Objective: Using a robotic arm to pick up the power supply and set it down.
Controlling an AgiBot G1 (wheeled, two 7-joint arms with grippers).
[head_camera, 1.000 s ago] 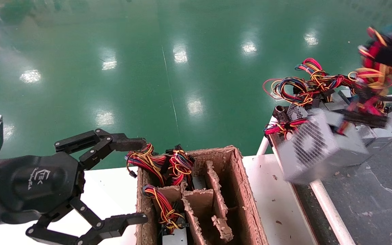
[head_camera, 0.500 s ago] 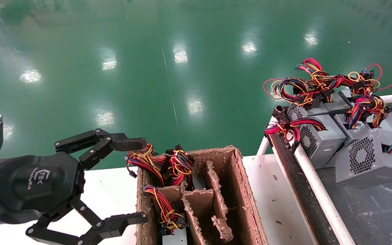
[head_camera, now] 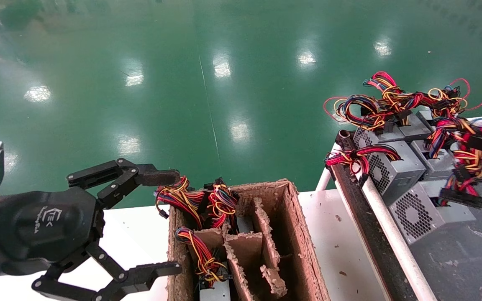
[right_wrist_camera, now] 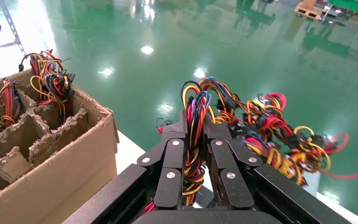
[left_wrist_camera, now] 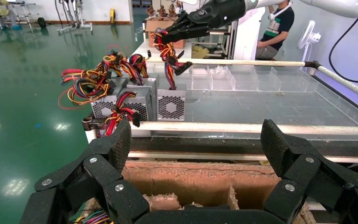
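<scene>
The power supply (head_camera: pixel 423 209), a grey box with a perforated fan grille, sits tilted low on the dark belt (head_camera: pixel 467 259) at the right; I cannot tell if it fully rests there. Its red-yellow-black wire bundle (head_camera: pixel 465 163) rises to my right gripper (head_camera: pixel 481 142), which is shut on the wires. In the right wrist view the bundle (right_wrist_camera: pixel 193 140) is pinched in the right gripper (right_wrist_camera: pixel 195 123). The left wrist view shows the same supply (left_wrist_camera: pixel 171 105) far off under the hanging wires. My left gripper (head_camera: pixel 174 221) is parked open and holding nothing beside the cardboard box.
Other grey supplies (head_camera: pixel 393 171) with tangled wires (head_camera: pixel 375 104) stand just behind the held one. A white rail (head_camera: pixel 391 238) edges the belt. A worn brown cardboard box (head_camera: pixel 299 234) with dividers holds more wired units. Clear trays (left_wrist_camera: pixel 223 79) line the belt's far side.
The supply hung swinging high from the right gripper a second ago. It has come down beside the other units on the belt, and the gripper has lowered with it. The left arm has not moved.
</scene>
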